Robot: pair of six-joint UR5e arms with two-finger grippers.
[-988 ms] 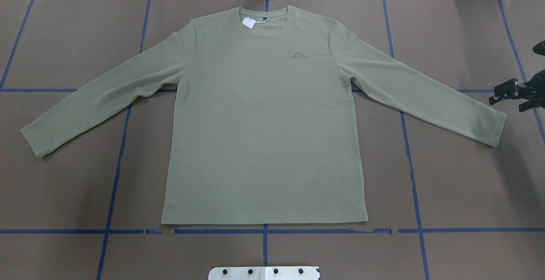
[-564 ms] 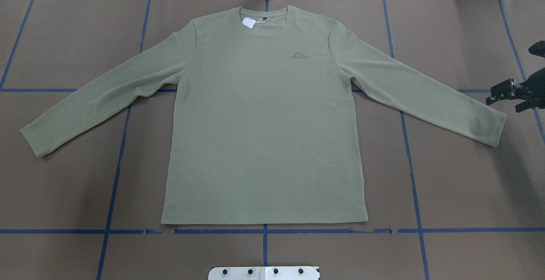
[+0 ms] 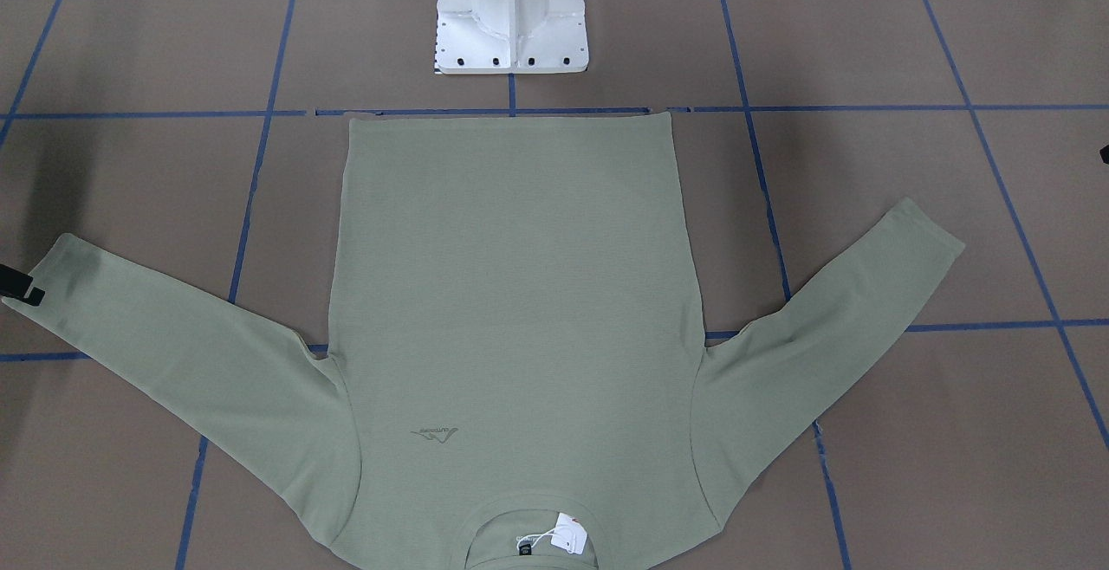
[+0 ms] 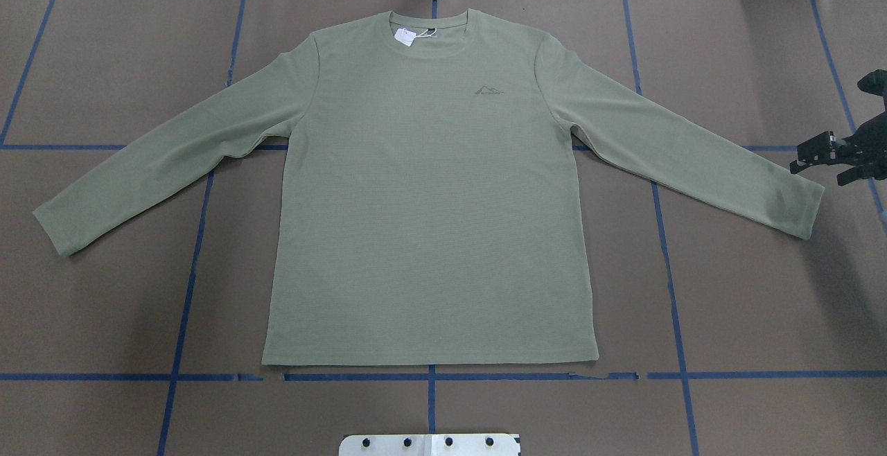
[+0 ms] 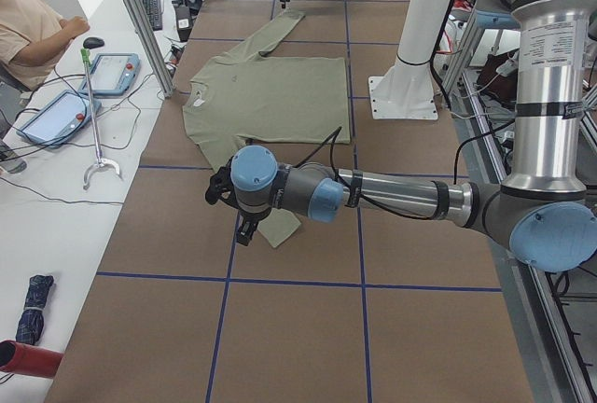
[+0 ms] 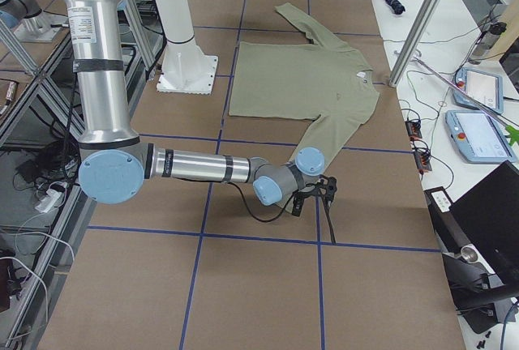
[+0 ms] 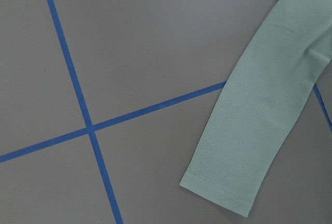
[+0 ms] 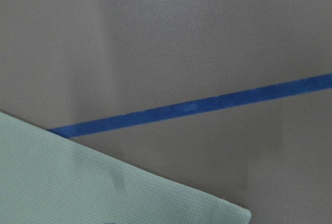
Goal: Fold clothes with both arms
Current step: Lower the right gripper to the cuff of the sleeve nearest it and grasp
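The pale sage-green long-sleeved knit shirt [image 4: 429, 220] lies flat, front up, on the brown counter [image 4: 748, 303]. The right end effector [image 4: 820, 165], fingers parted, hangs at one cuff. The left end effector [image 5: 245, 229] hangs over the other cuff, wide open.

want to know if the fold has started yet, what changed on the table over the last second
The right gripper barely moved and still hangs by the upper edge of the sleeve near the cuff. It has taken hold of nothing. The shirt lies flat and spread as before, both sleeves out, with the hang tag at the collar.
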